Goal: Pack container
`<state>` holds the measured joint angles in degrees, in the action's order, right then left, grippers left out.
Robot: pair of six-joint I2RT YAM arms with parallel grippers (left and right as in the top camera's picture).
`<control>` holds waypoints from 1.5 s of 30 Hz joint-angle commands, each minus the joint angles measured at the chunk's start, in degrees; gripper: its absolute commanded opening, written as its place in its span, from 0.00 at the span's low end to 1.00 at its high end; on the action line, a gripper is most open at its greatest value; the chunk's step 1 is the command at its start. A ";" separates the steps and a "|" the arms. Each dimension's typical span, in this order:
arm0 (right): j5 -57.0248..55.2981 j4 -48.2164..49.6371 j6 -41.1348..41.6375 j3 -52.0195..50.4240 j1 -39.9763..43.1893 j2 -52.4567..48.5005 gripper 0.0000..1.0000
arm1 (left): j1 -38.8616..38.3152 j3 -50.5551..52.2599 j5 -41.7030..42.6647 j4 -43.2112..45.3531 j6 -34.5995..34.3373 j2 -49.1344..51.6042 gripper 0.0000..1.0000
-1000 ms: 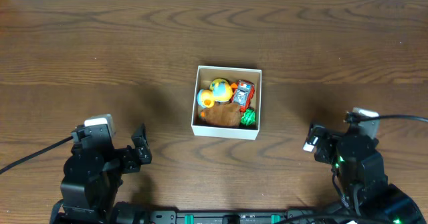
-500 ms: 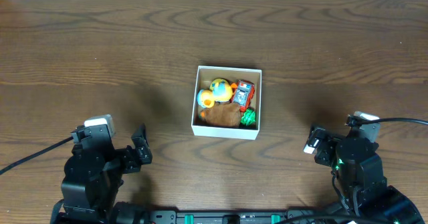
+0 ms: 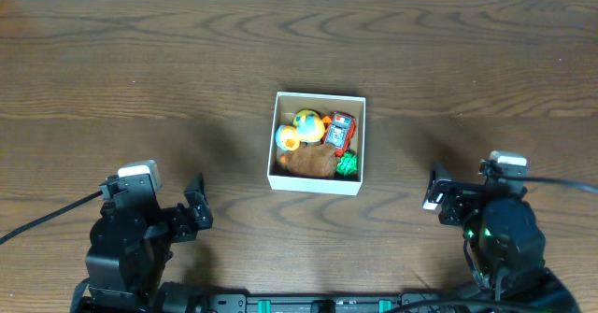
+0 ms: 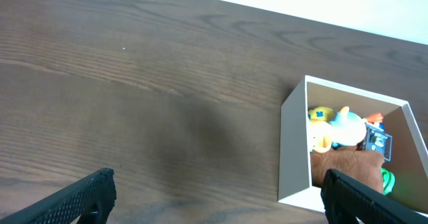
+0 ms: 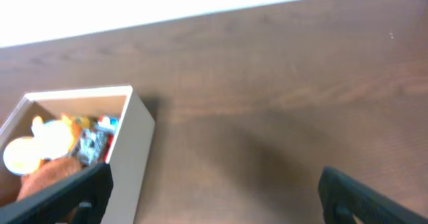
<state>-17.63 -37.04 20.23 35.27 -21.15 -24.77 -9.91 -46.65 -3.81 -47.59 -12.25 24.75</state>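
White-walled container point(image 3: 316, 184) upright mid-table, open top, toys inside.

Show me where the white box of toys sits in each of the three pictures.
Overhead: container at the picture's centre.
Left wrist: container at the right edge, low.
Right wrist: container in the lower left corner, cut off.
Shared landmark: the yellow toy inside it.
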 commanded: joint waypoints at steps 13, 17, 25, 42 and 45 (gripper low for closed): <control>21.75 33.03 -25.05 -21.35 14.80 16.17 0.99 | -0.15 0.20 0.17 0.04 -0.55 -0.15 0.98; 21.75 38.60 -25.05 -25.46 16.46 18.43 0.99 | -0.13 0.20 0.17 0.04 -0.55 -0.15 0.98; 20.68 43.36 -19.28 -34.51 17.99 24.46 0.99 | -0.13 0.20 0.17 0.04 -0.55 -0.15 0.98; 17.88 32.76 -16.00 -34.95 18.10 24.39 0.99 | -0.13 0.22 0.17 0.04 -0.55 -0.15 0.98; 17.86 32.76 -16.00 -34.95 18.10 24.39 0.99 | -0.13 0.20 0.17 0.04 -0.55 -0.15 0.98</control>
<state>1.02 -3.99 3.22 0.43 -3.44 -0.69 -9.91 -46.57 -3.77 -47.59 -12.23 24.75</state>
